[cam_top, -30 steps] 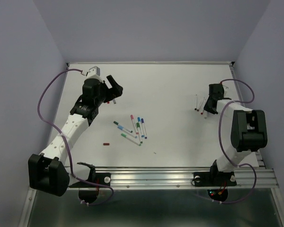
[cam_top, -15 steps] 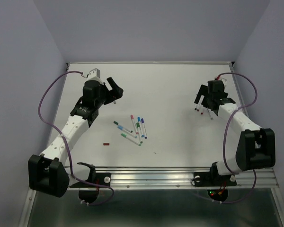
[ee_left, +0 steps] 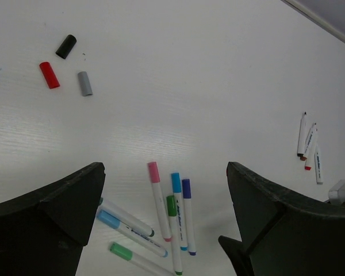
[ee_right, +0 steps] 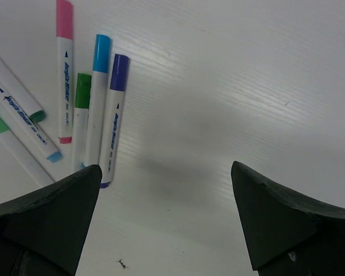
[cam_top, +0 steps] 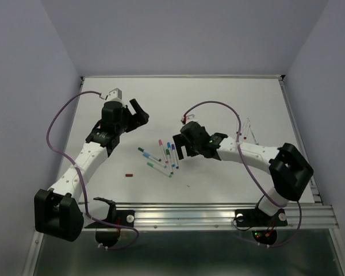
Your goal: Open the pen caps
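Observation:
Several capped pens point(cam_top: 165, 156) lie in a loose cluster at mid-table. Their pen caps show in pink point(ee_right: 64, 17), blue point(ee_right: 102, 50), purple point(ee_right: 119, 71) and green point(ee_right: 83, 90). My right gripper point(cam_top: 179, 148) hovers open just right of the cluster, over bare table, with nothing between its fingers point(ee_right: 165, 168). Farther back on the left, my left gripper point(cam_top: 141, 112) is held open and empty above the table, looking down on the same pens point(ee_left: 165, 171). Loose caps in black point(ee_left: 65, 46), red point(ee_left: 48, 75) and grey point(ee_left: 85, 83) lie on the table.
Four uncapped pens point(cam_top: 245, 129) lie at the right side, also seen in the left wrist view as thin white barrels point(ee_left: 309, 146). A small dark red cap point(cam_top: 128, 173) lies alone near the front left. The table's metal front rail point(cam_top: 218, 214) runs along the near edge.
My right arm has swung from the uncapped pens at the far right to the middle, beside the pen cluster, and its jaws have opened. The left arm has barely moved.

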Robot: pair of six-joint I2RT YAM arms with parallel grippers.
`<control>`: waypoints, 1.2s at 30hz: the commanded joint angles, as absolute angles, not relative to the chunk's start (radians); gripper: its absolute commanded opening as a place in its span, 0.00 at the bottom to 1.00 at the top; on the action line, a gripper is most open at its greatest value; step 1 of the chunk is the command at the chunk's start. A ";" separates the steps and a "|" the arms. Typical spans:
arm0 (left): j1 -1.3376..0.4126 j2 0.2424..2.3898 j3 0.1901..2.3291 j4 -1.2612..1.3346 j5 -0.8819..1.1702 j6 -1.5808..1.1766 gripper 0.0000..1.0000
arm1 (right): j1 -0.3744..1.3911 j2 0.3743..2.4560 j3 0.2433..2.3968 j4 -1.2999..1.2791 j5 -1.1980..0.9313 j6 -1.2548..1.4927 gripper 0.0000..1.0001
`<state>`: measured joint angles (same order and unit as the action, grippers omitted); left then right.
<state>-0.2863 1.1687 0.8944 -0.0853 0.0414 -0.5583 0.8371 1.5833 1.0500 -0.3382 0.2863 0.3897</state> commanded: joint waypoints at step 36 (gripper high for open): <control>-0.287 1.108 0.854 -0.072 0.041 -0.561 0.99 | 0.934 1.924 1.166 -0.333 0.333 0.485 0.28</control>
<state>-0.2863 1.1343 0.8558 -0.1020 0.0425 -0.5663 0.9360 1.8870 1.1923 -0.3290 0.3599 0.4862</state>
